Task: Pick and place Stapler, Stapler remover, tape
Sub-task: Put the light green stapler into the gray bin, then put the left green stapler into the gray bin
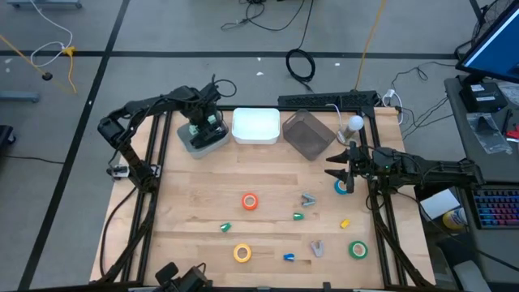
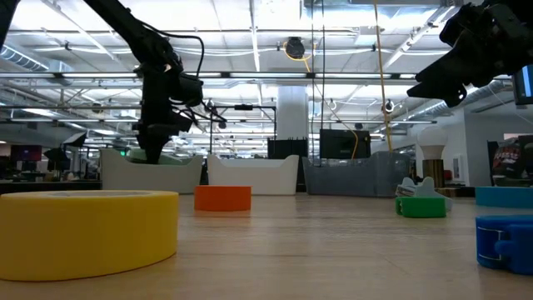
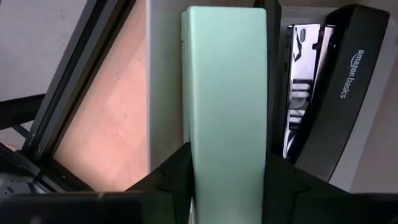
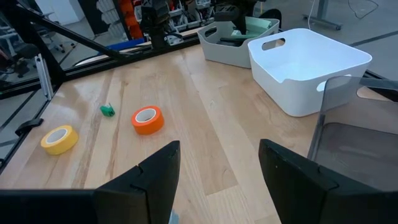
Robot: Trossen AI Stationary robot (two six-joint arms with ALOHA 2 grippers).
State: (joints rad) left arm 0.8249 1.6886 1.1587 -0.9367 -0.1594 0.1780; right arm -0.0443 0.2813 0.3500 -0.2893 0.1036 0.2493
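Left gripper [image 1: 204, 130] over the grey bin [image 1: 188, 143], fingers lightly around the green stapler [image 3: 227, 93]; we should open fully before lifting. Right gripper [image 1: 344, 166] gapes, empty.

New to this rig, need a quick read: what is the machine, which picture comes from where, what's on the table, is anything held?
Two dark robot arms work at a wooden table. One picture looks straight down, one looks level across the tabletop, and two come from cameras on the wrists.

The left pincer is over the grey bin, its fingers on either side of a pale green stapler; whether it grips or has just let go is unclear. A black stapler lies beside it.

The right pincer hangs open above the blue tape, holding nothing.

Next to the grey bin are a white bin and a clear bin. Orange tape, yellow tape, green tape and small bits lie loose.
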